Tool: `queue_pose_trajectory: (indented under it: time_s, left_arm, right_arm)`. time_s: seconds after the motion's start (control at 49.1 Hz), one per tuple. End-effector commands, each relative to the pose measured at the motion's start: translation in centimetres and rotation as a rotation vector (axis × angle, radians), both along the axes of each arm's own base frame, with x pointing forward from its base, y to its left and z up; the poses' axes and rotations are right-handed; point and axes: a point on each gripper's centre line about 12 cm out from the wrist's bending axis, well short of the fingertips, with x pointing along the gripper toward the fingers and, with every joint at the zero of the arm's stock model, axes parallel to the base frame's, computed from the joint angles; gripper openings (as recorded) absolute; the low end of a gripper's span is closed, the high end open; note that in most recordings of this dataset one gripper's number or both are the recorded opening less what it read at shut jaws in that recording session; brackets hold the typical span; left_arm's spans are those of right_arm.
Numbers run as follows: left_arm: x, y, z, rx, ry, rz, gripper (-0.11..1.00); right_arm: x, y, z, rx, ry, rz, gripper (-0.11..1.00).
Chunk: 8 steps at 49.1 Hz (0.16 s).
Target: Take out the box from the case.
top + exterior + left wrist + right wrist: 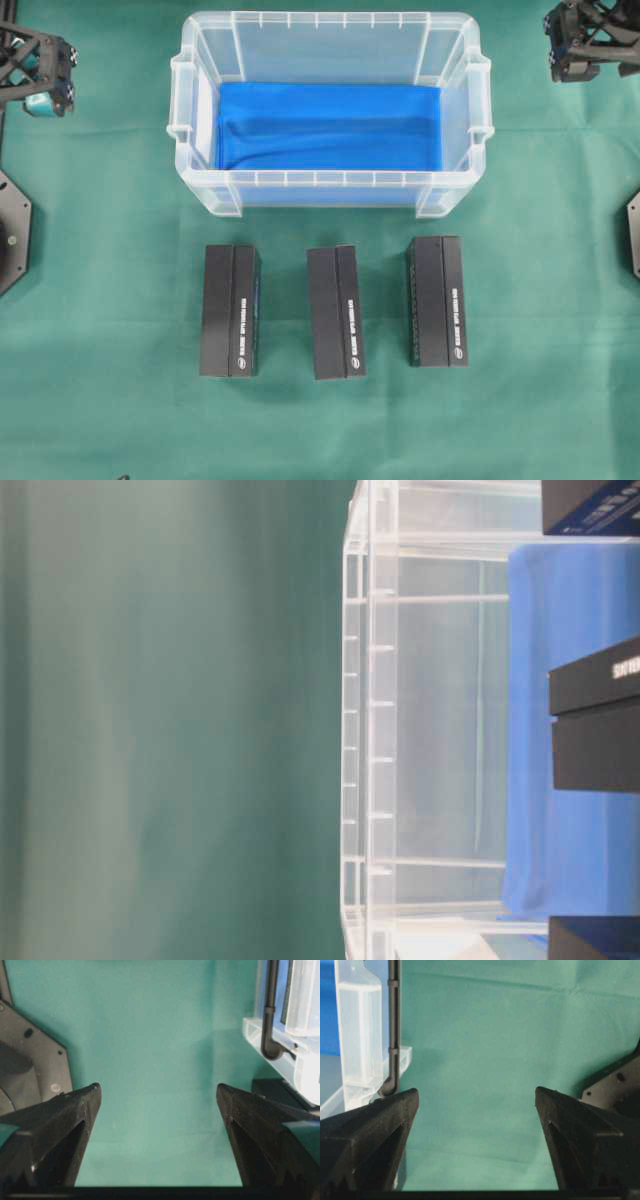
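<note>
The case (pixel 330 180) is a clear plastic bin at the back middle of the table, with a blue cloth (pixel 330 125) on its bottom. I see only the cloth inside it. Three black boxes lie side by side on the green cloth in front of it: left (pixel 230 310), middle (pixel 335 312), right (pixel 437 302). My left gripper (pixel 45 85) hangs at the far left, away from the case, open and empty (pixel 157 1092). My right gripper (pixel 585 50) hangs at the far right, open and empty (pixel 476 1095). Each wrist view catches a corner of the case (pixel 280 1055) (pixel 357 1035).
Black arm base plates sit at the left edge (pixel 12 235) and the right edge (pixel 633 232). In the table-level view the case (pixel 370 730) and a black box (pixel 595 720) show sideways. Green cloth (pixel 100 400) covers the table.
</note>
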Motion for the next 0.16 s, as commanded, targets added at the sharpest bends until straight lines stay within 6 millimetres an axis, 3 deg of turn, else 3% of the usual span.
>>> queue_pose_trajectory:
  time_s: [0.0,0.142]
  left_arm:
    - [0.00,0.10,0.42,0.008,-0.013,0.002,0.98]
    - [0.01,0.07,0.42,0.007,-0.014,0.002,0.98]
  right_arm:
    - [0.11,0.14,0.42,-0.006,-0.016,0.005,0.92]
    - [0.09,0.19,0.41,-0.004,-0.014,0.005,0.92]
